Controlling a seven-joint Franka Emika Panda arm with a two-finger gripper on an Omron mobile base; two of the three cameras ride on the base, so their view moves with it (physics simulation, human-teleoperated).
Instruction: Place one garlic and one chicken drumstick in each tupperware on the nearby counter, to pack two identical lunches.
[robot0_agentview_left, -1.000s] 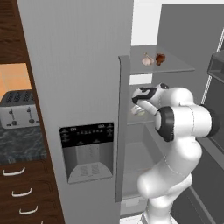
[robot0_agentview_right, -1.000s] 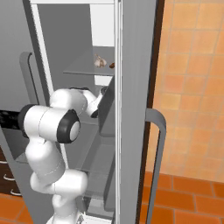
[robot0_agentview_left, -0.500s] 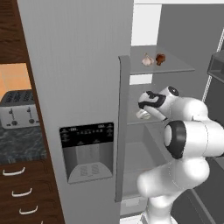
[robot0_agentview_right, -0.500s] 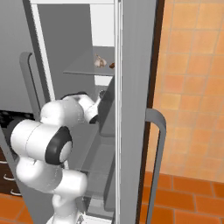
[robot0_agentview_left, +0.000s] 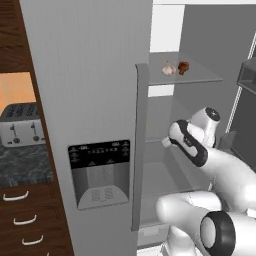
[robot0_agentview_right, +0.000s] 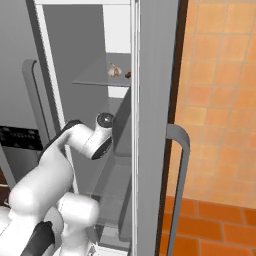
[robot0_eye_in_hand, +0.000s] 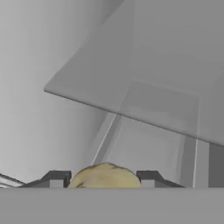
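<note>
One pale rounded piece of food (robot0_eye_in_hand: 105, 175), likely a drumstick, sits pinched between the narrowed jaws of the gripper (robot0_eye_in_hand: 104, 178) at the bottom centre of the hand view, and could slip or snag the fridge shelf (robot0_eye_in_hand: 144, 109) on withdrawal.

gripper (robot0_eye_in_hand: 103, 177) inside open fridge with pale rounded item between fingers, glass shelf (robot0_eye_in_hand: 144, 83) close below and ahead, fridge door edge (robot0_agentview_left: 141, 145) on left, right door (robot0_agentview_right: 152, 125) on right, open gap below shelf, garlic (robot0_agentview_left: 168, 68) and brown item (robot0_agentview_left: 183, 67) on upper shelf (robot0_agentview_left: 197, 76)
</note>
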